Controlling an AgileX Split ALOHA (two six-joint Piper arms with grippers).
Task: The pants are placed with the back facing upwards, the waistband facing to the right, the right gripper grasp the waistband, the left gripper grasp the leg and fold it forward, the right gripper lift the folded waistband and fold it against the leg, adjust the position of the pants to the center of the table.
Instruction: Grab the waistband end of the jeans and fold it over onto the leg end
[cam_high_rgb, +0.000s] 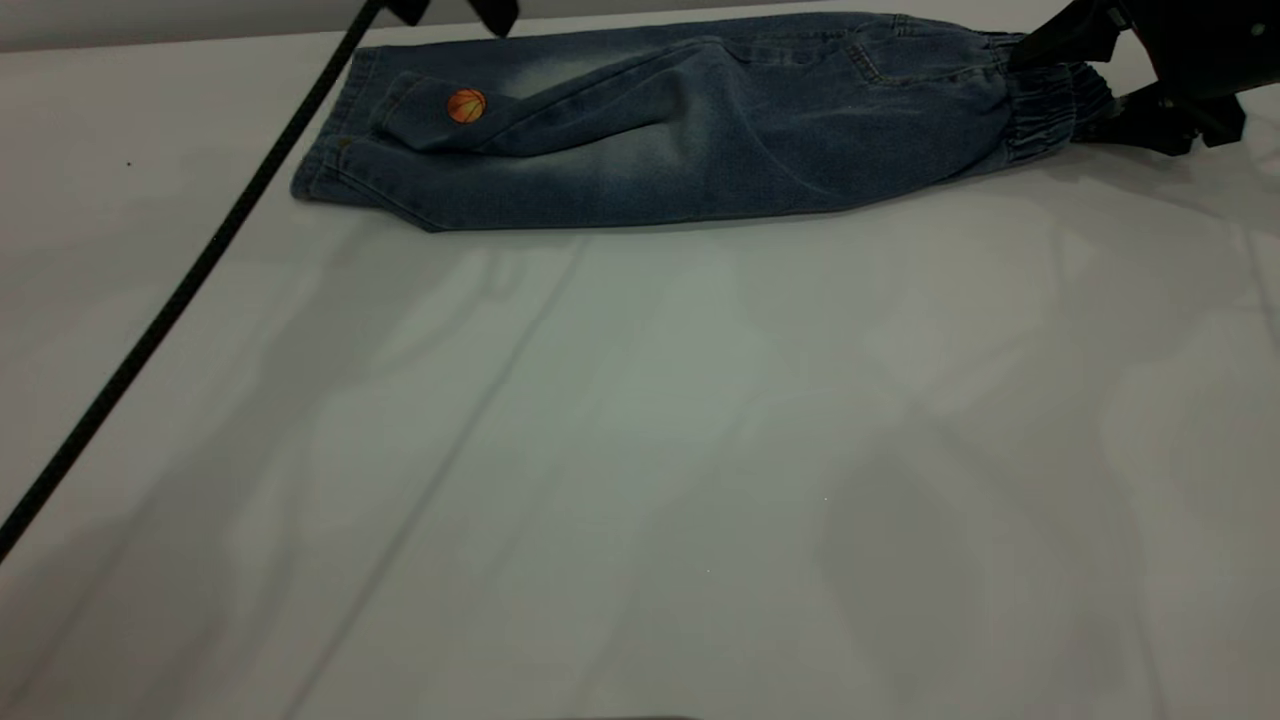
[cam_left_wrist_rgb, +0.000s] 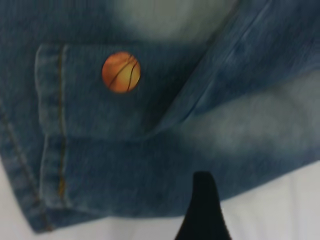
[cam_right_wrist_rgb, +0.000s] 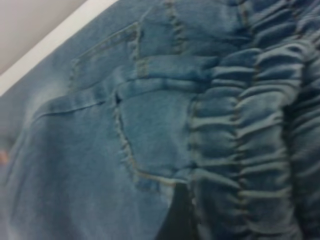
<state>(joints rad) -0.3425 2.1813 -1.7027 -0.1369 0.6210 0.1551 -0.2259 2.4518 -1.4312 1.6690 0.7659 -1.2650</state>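
Pants (cam_high_rgb: 700, 140) already folded lengthwise, lying at far edge of table (cam_high_rgb: 640, 450), long axis running left-right. Your right gripper (cam_high_rgb: 1085, 95) sits at waistband (cam_high_rgb: 1050, 115), jaws straddling ruched band; can't tell if clenched or only resting. Leg (cam_high_rgb: 440, 115) hem with orange ball lies far along that axis, away from right gripper. Left gripper (cam_left_wrist_rgb: 202, 210) hangs just above hem, nothing in it; open or closed, can't tell. Next fold looks like yours on right: carry waistband straight toward leg.
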